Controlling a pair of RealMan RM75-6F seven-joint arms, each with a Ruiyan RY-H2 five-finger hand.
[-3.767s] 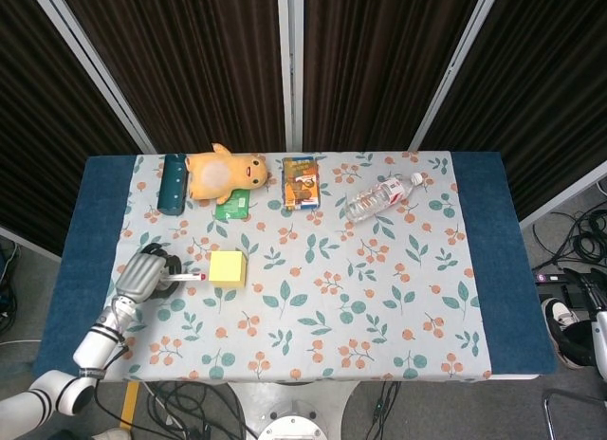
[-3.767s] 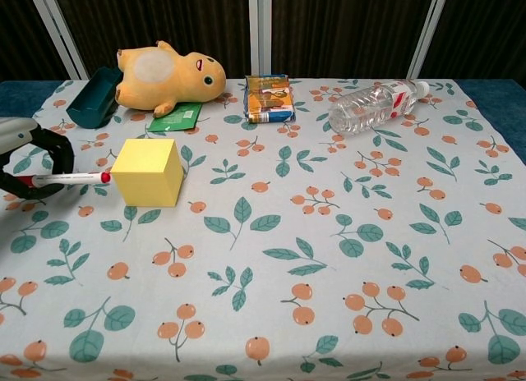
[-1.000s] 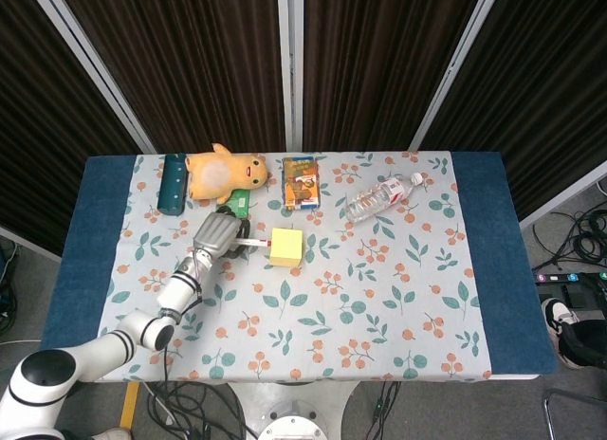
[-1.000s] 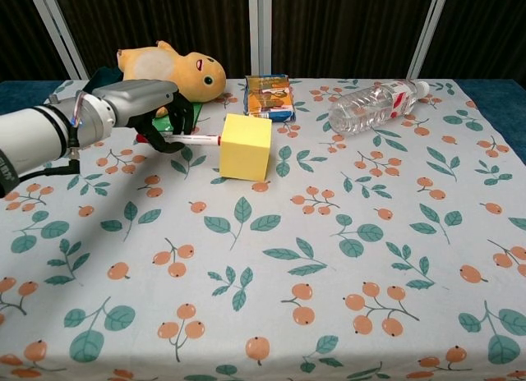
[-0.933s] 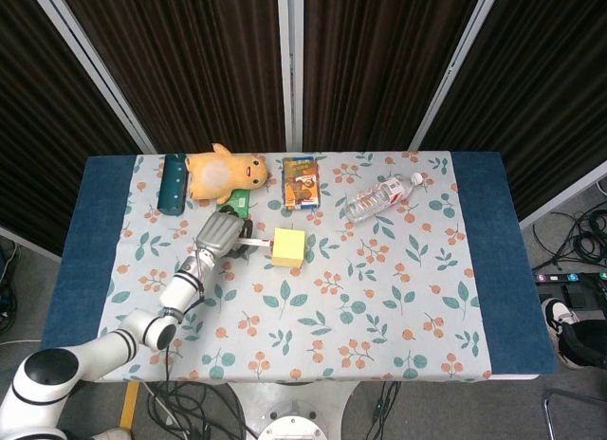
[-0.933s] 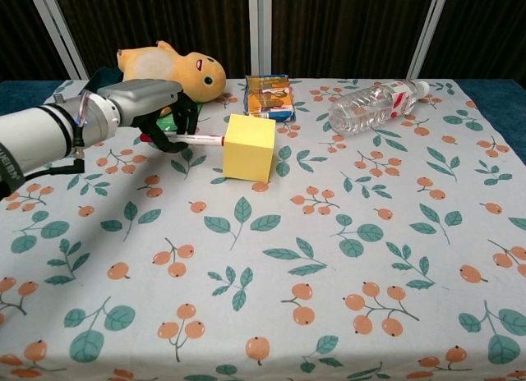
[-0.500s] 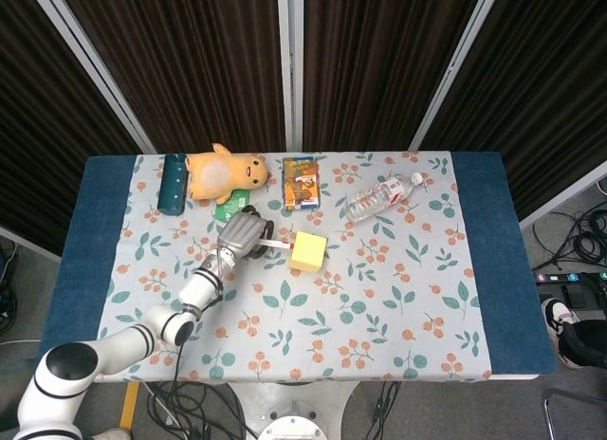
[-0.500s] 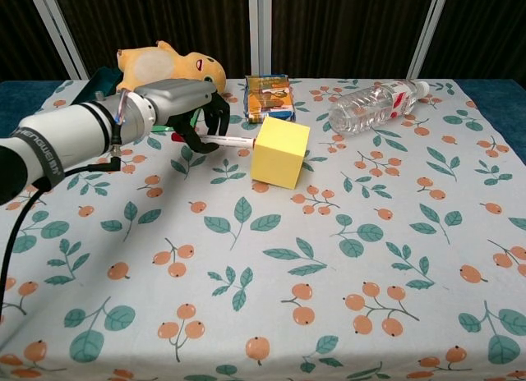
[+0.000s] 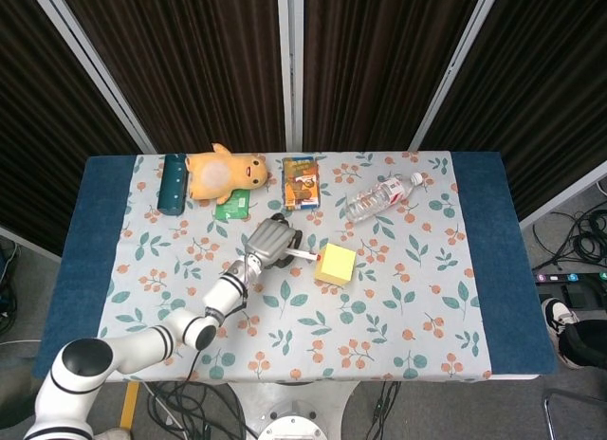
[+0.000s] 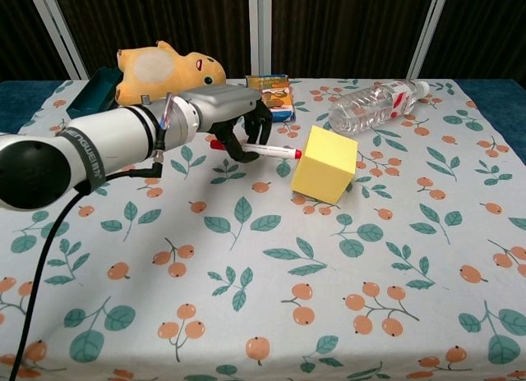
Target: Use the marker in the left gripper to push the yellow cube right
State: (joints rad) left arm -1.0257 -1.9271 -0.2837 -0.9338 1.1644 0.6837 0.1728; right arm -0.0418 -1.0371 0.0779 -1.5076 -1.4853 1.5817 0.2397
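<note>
The yellow cube [image 9: 336, 264] [image 10: 325, 164] sits near the middle of the floral tablecloth, turned at an angle. My left hand [image 9: 270, 241] [image 10: 238, 118] grips a white marker [image 10: 261, 150] with a red cap, held level and pointing right. Its red tip [image 9: 318, 261] touches the cube's left face. My left arm reaches in from the lower left. My right hand shows in neither view.
Along the far side lie a teal tray [image 9: 174, 183], a yellow plush toy [image 9: 224, 173] on a green card [image 9: 231, 206], a snack box [image 9: 301, 181] and a plastic bottle [image 9: 380, 197] on its side. The blue table edge [image 9: 488, 250] runs down the right.
My left hand and marker have moved right, pushing the cube right across the cloth from the left part to the middle. The cube has also rotated.
</note>
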